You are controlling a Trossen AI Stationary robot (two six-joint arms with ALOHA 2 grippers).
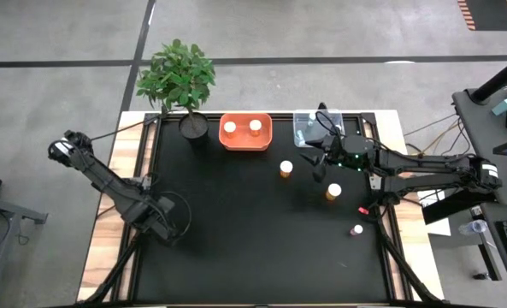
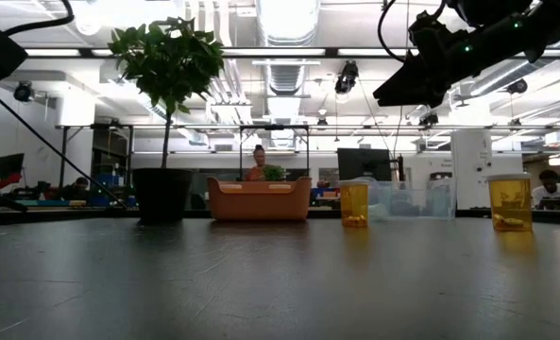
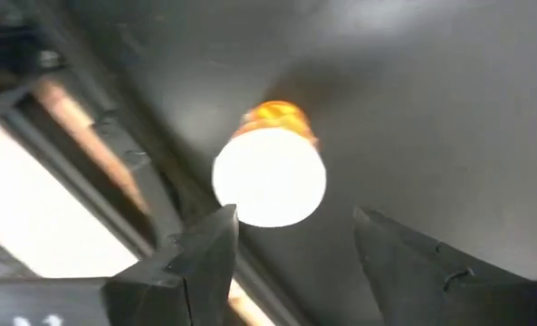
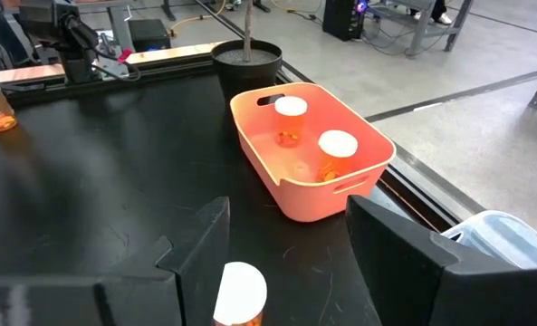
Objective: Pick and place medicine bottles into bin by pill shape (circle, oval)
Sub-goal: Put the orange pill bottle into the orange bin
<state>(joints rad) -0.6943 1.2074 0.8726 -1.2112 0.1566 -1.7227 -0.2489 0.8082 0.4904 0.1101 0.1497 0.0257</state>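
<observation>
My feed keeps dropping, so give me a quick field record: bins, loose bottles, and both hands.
orange bin: holds two white-capped amber bottles
clear bin: beside the orange bin; contents unclear
loose amber bottles: one at, one at
pink-capped bottle: near the table's right edge
left hand: open above a white-capped bottle
right hand: open over a bottle

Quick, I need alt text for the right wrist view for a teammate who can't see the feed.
The right gripper hangs open over the black table, a white-capped amber bottle standing between its fingers, not yet gripped. Ahead sits an orange bin holding two white-capped bottles, with a dark plant pot behind it and a clear bin's corner at the edge.
</observation>
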